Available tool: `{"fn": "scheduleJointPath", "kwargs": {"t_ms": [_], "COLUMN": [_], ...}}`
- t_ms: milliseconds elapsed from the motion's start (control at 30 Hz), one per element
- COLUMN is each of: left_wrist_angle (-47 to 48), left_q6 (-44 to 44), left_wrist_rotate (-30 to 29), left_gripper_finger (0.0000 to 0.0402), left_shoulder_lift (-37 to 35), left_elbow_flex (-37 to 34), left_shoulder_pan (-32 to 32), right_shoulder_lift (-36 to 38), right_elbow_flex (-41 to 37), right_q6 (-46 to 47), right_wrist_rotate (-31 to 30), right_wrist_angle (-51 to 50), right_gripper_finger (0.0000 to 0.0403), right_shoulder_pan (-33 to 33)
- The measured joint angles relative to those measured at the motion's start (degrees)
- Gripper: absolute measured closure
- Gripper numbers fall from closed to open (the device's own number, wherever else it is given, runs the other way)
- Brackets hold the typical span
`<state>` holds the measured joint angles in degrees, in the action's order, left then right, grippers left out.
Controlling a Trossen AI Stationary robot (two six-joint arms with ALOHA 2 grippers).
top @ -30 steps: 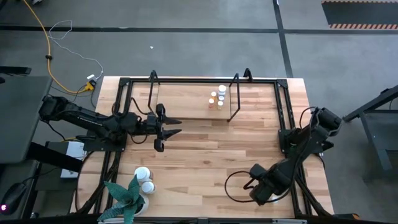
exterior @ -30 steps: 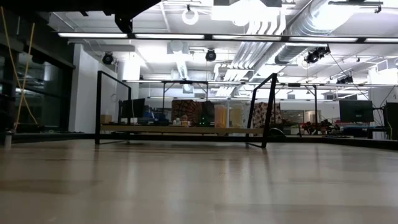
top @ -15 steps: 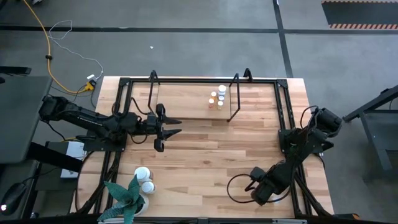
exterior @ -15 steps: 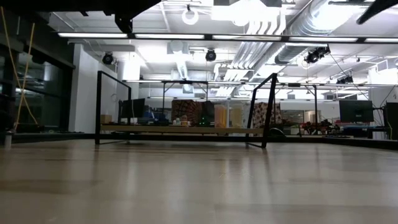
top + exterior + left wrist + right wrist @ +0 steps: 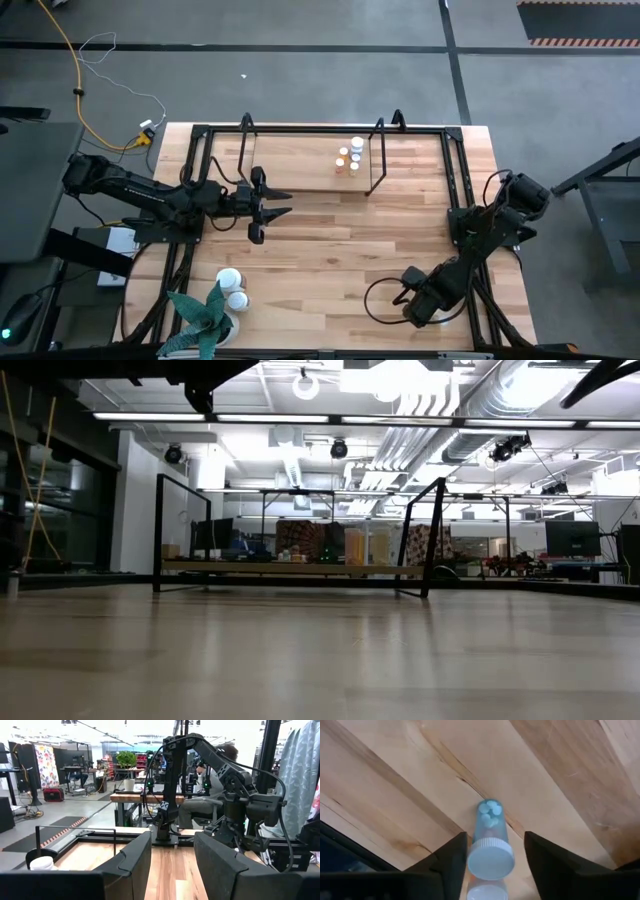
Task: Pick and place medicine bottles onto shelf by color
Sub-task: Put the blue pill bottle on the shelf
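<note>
A blue see-through medicine bottle (image 5: 490, 827) with a white cap stands on the tabletop near the table's near right. My right gripper (image 5: 495, 836) points down over it, open, one finger on either side of the cap; whether a finger touches it, I cannot tell. In the high view the right gripper (image 5: 413, 300) hides the bottle. My left gripper (image 5: 268, 206) is open and empty, just in front of the shelf (image 5: 290, 165). Several tiny bottles (image 5: 350, 156) stand at the shelf's right end. Two white bottles (image 5: 232, 287) stand near left.
A green spiky plant (image 5: 203, 315) in a white pot stands at the near left corner beside the white bottles. Black tube hoops (image 5: 378, 155) frame the shelf. A second white round top (image 5: 487, 895) shows just beneath the blue bottle's cap. Bare wood lies mid-table (image 5: 340, 240).
My right arm has shifted a little over the table's near right, and a dark part of it has come into the low view's upper right corner. The left arm has kept still.
</note>
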<state>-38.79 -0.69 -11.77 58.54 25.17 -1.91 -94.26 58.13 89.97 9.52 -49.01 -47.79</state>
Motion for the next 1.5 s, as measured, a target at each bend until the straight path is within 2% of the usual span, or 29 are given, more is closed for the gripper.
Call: {"fn": "scheduleJointPath", "kwargs": {"t_ms": [200, 367, 533, 700, 867, 1067, 1167, 1300, 1500], "left_wrist_angle": [0.00, 0.00, 0.00, 0.00, 0.02, 0.09, 0.25, 0.50, 0.67], "left_q6": [0.00, 0.00, 0.00, 0.00, -0.02, -0.24, -1.49, -1.49, -1.51], "left_wrist_rotate": [0.00, 0.00, 0.00, -0.08, -0.97, -1.09, -1.11, -1.18, -1.53], "left_gripper_finger": [0.0261, 0.0261, 0.0261, 0.0261, 0.0261, 0.0261, 0.0261, 0.0261, 0.0261], "left_shoulder_lift": [0.00, 0.00, 0.00, 0.00, 0.00, 0.02, 0.02, 0.02, 0.02], "left_elbow_flex": [0.00, 0.00, 0.00, 0.00, 0.00, 0.00, 0.00, 0.00, 0.00], "left_shoulder_pan": [0.00, 0.00, -0.01, -0.02, -0.02, -0.02, -0.02, -0.02, -0.02], "right_shoulder_lift": [0.02, 0.86, 4.43, 8.18, 8.26, 5.91, 4.28, 1.99, -2.19], "right_elbow_flex": [0.00, 0.02, 0.03, 0.09, 1.81, 10.78, 16.91, 25.32, 36.03], "right_q6": [-0.24, -2.13, -3.95, -9.88, -22.95, -44.06, -53.79, -64.82, -75.79], "right_wrist_rotate": [0.66, 2.22, 2.04, -3.27, -4.87, -5.03, -7.20, -14.32, -22.08], "right_wrist_angle": [0.06, 1.07, 3.40, 10.83, 16.31, 13.32, 7.98, -0.87, -10.81], "right_gripper_finger": [0.0274, 0.0304, 0.0302, 0.0295, 0.0304, 0.0306, 0.0302, 0.0301, 0.0300], "right_shoulder_pan": [0.00, 0.16, 2.14, 6.91, 14.97, 25.00, 29.21, 34.34, 42.34]}}
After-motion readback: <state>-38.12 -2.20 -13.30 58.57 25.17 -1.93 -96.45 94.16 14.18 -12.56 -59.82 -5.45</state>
